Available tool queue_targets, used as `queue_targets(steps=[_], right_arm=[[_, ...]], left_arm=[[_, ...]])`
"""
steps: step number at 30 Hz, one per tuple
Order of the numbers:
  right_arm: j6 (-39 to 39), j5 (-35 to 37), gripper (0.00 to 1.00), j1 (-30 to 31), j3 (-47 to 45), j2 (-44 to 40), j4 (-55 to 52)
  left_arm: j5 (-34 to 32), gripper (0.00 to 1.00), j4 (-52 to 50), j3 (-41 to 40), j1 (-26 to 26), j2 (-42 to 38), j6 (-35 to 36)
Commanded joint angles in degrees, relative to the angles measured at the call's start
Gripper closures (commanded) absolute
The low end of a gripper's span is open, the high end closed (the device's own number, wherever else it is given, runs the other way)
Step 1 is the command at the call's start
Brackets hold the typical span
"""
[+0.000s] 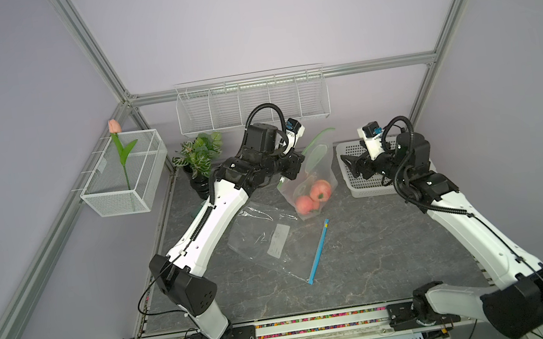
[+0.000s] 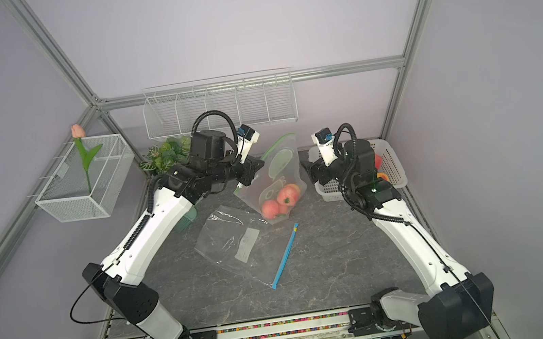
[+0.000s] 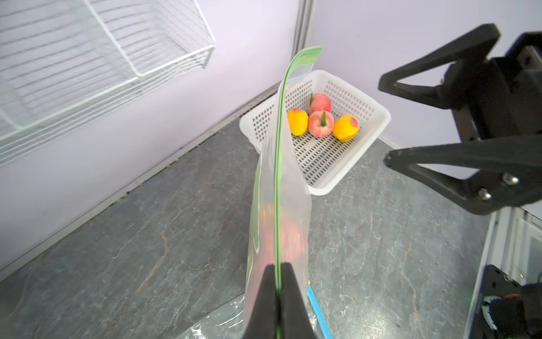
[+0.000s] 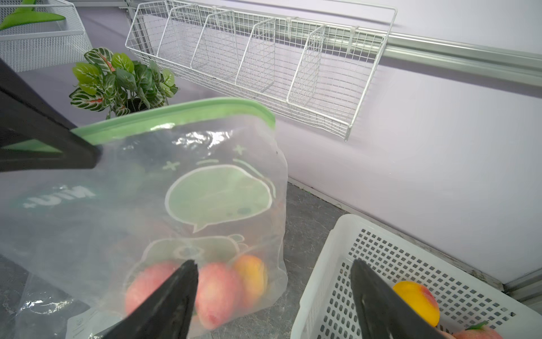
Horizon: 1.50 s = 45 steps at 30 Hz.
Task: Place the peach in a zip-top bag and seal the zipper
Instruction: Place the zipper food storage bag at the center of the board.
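A clear zip-top bag [image 1: 321, 165] [image 2: 286, 168] with a green zipper [image 4: 181, 113] hangs from my left gripper over the back middle of the table. Two pink peaches [image 1: 319, 189] [image 4: 217, 290] and a yellow-orange fruit lie at its bottom. My left gripper [image 1: 293, 171] [image 3: 277, 265] is shut on the green zipper edge [image 3: 278, 164] at the bag's left top corner. My right gripper [image 1: 348, 166] [image 4: 273, 262] hangs open just right of the bag, beside the basket, with nothing between its fingers.
A white perforated basket [image 1: 369, 193] [image 3: 322, 74] at the back right holds more peaches and yellow fruit. A flat clear bag [image 1: 265, 242] with a blue zipper [image 1: 318, 251] lies mid-table. A potted plant [image 1: 198, 155], a wall wire rack [image 1: 250, 102] and a mesh basket [image 1: 125, 182] stand behind.
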Motion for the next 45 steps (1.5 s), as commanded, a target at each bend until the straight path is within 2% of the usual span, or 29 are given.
queue_targets(steps=[1, 6, 12, 18, 23, 28, 39, 45], right_arm=[[-1.0, 1.2, 0.15, -0.2, -1.3, -0.9, 2.0], [-0.6, 0.9, 0.15, -0.1, -1.6, -0.5, 1.9], [-0.6, 1.0, 0.15, -0.2, -2.1, -0.5, 1.8], [-0.4, 1.1, 0.14, -0.2, -3.7, -1.3, 1.7], [-1.0, 2.1, 0.14, -0.2, -4.8, -2.7, 0.8], [-1.7, 3.2, 0.14, -0.4, -5.5, -3.9, 0.1], [-2.4, 4.3, 0.13, -1.2, -6.6, -5.6, -1.2], [-2.6, 4.3, 0.13, -1.7, -7.1, -6.0, -1.5]], left_arm=[[-8.6, 1.0, 5.5, -2.9, 0.6, -2.1, -4.0], [-21.1, 1.0, 9.6, -8.7, 0.8, -4.8, -9.9], [-32.0, 1.0, 15.7, -16.9, 0.8, -8.3, -16.5], [-36.0, 1.0, 24.8, -22.8, 0.8, -8.2, -19.3], [-34.2, 1.0, 26.6, -21.5, 0.8, -4.3, -21.9], [-28.3, 1.0, 28.0, -18.9, -0.2, 1.1, -24.7], [-19.8, 1.0, 29.8, -10.4, -2.7, 15.4, -32.0], [-19.8, 1.0, 27.5, -3.5, -4.4, 22.9, -34.5]])
